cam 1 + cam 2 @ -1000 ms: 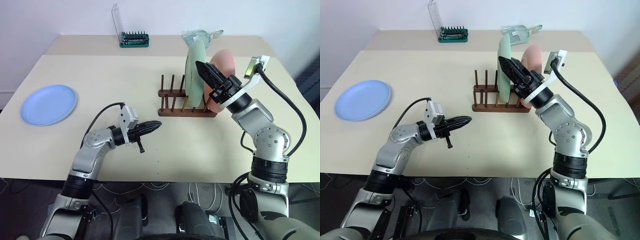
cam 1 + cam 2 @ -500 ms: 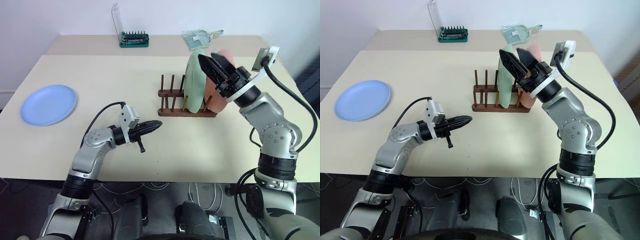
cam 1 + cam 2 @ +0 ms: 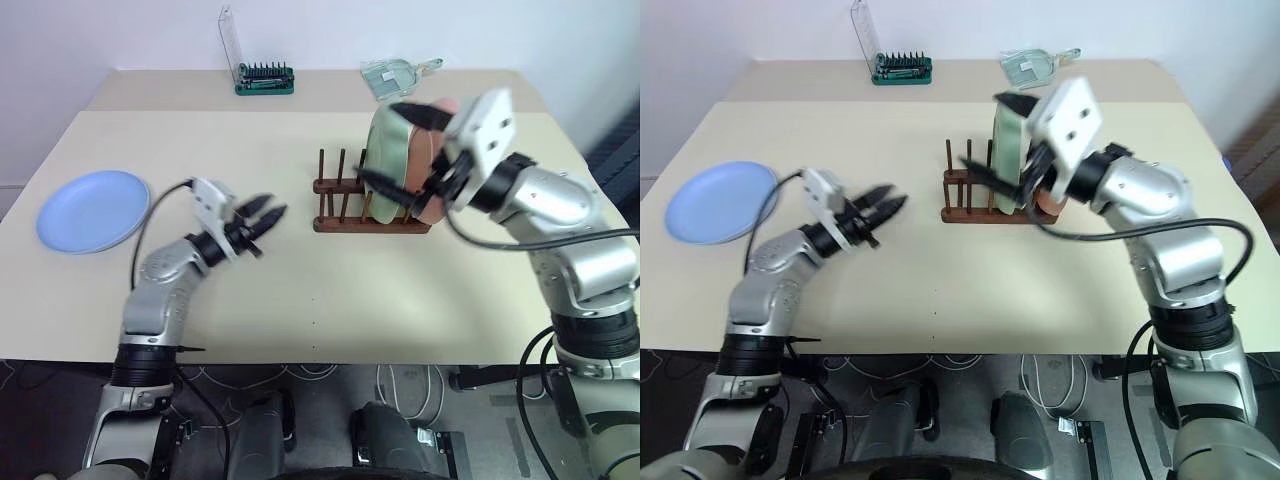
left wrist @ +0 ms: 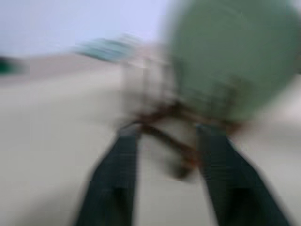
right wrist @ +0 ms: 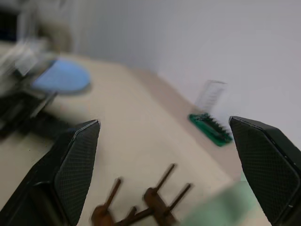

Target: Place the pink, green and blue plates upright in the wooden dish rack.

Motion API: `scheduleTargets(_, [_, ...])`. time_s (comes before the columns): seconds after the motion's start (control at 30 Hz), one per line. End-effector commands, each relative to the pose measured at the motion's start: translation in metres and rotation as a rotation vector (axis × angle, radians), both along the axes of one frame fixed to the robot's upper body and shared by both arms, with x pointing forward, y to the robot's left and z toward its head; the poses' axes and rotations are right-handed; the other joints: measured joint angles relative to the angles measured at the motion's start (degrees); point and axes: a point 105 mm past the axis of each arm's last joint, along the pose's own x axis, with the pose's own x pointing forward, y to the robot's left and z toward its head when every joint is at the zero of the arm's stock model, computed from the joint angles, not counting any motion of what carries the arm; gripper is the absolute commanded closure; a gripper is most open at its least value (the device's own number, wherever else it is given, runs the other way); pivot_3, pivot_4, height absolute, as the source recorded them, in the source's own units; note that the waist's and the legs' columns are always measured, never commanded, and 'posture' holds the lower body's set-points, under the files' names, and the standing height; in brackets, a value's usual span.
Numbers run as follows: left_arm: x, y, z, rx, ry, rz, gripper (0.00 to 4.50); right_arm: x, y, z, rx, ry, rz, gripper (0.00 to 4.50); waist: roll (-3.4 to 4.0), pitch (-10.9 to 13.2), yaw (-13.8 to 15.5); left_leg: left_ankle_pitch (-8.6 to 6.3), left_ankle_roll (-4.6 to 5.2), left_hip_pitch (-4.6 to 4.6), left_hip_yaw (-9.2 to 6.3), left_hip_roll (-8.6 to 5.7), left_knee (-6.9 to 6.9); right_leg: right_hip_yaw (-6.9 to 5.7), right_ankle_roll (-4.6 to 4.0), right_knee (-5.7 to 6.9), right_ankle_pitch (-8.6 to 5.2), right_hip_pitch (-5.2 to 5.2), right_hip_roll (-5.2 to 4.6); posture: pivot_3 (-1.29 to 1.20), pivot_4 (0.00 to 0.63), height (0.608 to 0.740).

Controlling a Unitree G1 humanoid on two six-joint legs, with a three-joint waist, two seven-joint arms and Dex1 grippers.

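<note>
Blue plate (image 3: 91, 209) lay flat at the counter's (image 3: 330, 290) left edge, well apart from the rack (image 3: 368, 205) w/ green (image 3: 390, 150) & pink plates; looked light, stiff, slick, so I'd pinch its rim; left tool (image 3: 262, 212) & right tool (image 3: 395, 150) spread, empty.

Even, bright, diffuse light falls on the pale worktop (image 3: 330, 280), with only faint soft shadows and no glare. In the head views both arms are smeared by motion blur. The left wrist view is heavily blurred throughout; the right wrist view is soft beyond its sharp fingers (image 5: 75, 165).
</note>
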Motion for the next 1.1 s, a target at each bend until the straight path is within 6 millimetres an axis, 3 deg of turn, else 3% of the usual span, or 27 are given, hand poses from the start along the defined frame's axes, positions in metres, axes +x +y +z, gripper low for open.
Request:
scheduleTargets(0.03, [0.006, 0.076, 0.024, -0.093, -0.045, 0.409, 0.69, -0.006, 0.011, 0.005, -0.035, -0.082, 0.035, 0.0, -0.18, 0.1, 0.2, 0.0, 0.0, -0.01, 0.0, 0.0, 0.0, -0.01, 0.0, 0.0, 0.0, -0.01, -0.01, 0.0, 0.15, 0.732])
scheduleTargets(0.1, [0.001, 0.115, 0.03, -0.151, -0.04, 0.635, 0.02, -0.004, 0.014, 0.002, -0.04, -0.08, 0.043, 0.0, -0.44, 0.3, 0.3, 0.0, 0.0, -0.01, 0.0, -0.02, 0.02, -0.01, 0.0, 0.0, 0.0, 0.01, -0.04, 0.0, 0.15, 0.732])
scheduleTargets(0.23, [-0.023, 0.177, 0.026, -0.204, 0.014, 1.044, 0.02, -0.001, 0.016, -0.002, -0.038, -0.07, 0.059, 0.0, -0.73, 0.4, 0.4, 0.01, -0.01, -0.01, -0.01, -0.04, 0.05, -0.04, 0.02, 0.0, 0.01, 0.05, -0.08, 0.0, 0.15, 0.732])
scheduleTargets(0.3, [-0.036, 0.197, 0.017, -0.2, 0.074, 1.185, 0.02, 0.001, 0.018, -0.004, -0.035, -0.062, 0.071, 0.0, -0.84, 0.5, 0.4, 0.01, -0.02, -0.01, -0.03, -0.05, 0.05, -0.06, 0.03, 0.0, 0.01, 0.06, -0.08, 0.0, 0.15, 0.732])
scheduleTargets(0.53, [-0.05, 0.221, -0.012, -0.264, 0.301, 1.323, 0.02, 0.003, 0.024, -0.009, -0.029, -0.044, 0.096, 0.0, -1.01, 0.5, 0.4, 0.19, -0.34, 0.0, -0.04, -0.04, 0.04, -0.07, 0.02, 0.01, 0.01, 0.06, -0.06, 0.0, 0.15, 0.732])
scheduleTargets(0.67, [-0.038, 0.222, -0.036, -0.349, 0.479, 1.256, 0.02, 0.002, 0.026, -0.012, -0.024, -0.04, 0.098, 0.0, -1.03, 0.5, 0.4, 0.23, -0.4, 0.0, -0.04, -0.04, 0.03, -0.07, 0.02, 0.08, 0.01, 0.03, -0.05, 0.0, 0.15, 0.732])
scheduleTargets(0.8, [-0.034, 0.228, -0.044, -0.427, 0.546, 1.257, 0.02, 0.002, 0.023, -0.015, -0.022, -0.037, 0.078, 0.0, -1.14, 0.5, 0.4, 0.24, -0.43, 0.0, -0.04, -0.05, 0.03, -0.1, 0.02, 0.12, 0.01, -0.01, -0.05, 0.0, 0.15, 0.732])
scheduleTargets(0.9, [-0.029, 0.226, -0.045, -0.454, 0.557, 1.238, 0.82, 0.002, 0.02, -0.016, -0.017, -0.037, 0.061, 0.0, -1.22, 0.5, 0.4, 0.25, -0.45, 0.0, -0.04, -0.04, 0.02, -0.1, 0.02, 0.13, 0.01, -0.02, -0.05, 0.0, 0.15, 0.732])
scheduleTargets(1.1, [-0.017, 0.217, -0.037, -0.466, 0.53, 1.197, 3.71, 0.001, 0.016, -0.019, -0.008, -0.035, 0.037, 0.0, -1.25, 0.5, 0.3, 0.26, -0.48, -0.01, -0.03, -0.05, 0.02, -0.1, 0.02, 0.17, 0.01, -0.04, -0.05, 0.0, 0.15, 0.732])
